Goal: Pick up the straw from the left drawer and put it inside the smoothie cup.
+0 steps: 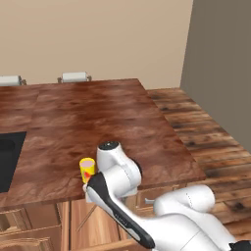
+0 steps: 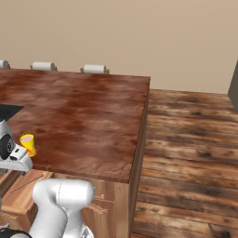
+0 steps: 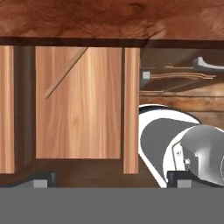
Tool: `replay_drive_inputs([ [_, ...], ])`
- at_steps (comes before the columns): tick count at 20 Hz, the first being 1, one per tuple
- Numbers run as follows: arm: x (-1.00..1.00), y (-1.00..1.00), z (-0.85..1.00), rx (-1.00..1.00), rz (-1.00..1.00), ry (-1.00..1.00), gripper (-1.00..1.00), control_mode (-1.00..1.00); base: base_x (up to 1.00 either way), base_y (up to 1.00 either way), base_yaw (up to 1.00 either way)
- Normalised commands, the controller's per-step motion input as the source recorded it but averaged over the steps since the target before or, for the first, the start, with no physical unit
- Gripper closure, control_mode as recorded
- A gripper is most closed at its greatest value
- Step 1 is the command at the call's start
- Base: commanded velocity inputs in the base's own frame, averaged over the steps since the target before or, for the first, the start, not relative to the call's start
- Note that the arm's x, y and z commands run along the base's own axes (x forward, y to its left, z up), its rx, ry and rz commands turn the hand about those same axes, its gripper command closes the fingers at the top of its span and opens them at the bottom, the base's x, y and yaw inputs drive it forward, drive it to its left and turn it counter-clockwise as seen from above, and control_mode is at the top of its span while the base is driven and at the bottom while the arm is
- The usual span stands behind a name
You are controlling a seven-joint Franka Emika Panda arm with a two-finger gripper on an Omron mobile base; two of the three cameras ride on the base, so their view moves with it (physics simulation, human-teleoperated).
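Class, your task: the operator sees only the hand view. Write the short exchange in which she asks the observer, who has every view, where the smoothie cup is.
Operator: I see the straw lying diagonally in the left drawer, with the fingers wide apart. Where is the smoothie cup?
Observer: The smoothie cup stands upright on the wooden counter, close to its front edge.
Operator: Is anything crowding it?
Observer: Yes, the arm bends right beside the cup. I cannot tell whether they touch.
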Motion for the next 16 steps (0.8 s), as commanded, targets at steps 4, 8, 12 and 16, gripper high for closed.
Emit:
replay_drive_inputs([
  [4,-0.01,0.05,-0.88,0.0,-0.04,0.01,-1.0,-1.0,0.0,0.0,0.0],
  [8,0.01,0.24,-0.78,0.0,-0.03,0.02,-1.0,-1.0,0.0,0.0,0.0],
  [12,0.0,0.61,-0.51,0.0,-0.01,0.02,-1.0,-1.0,0.0,0.0,0.0],
  [16,0.0,0.29,-0.34,0.0,0.0,0.01,-1.0,-1.0,0.0,0.0,0.0],
])
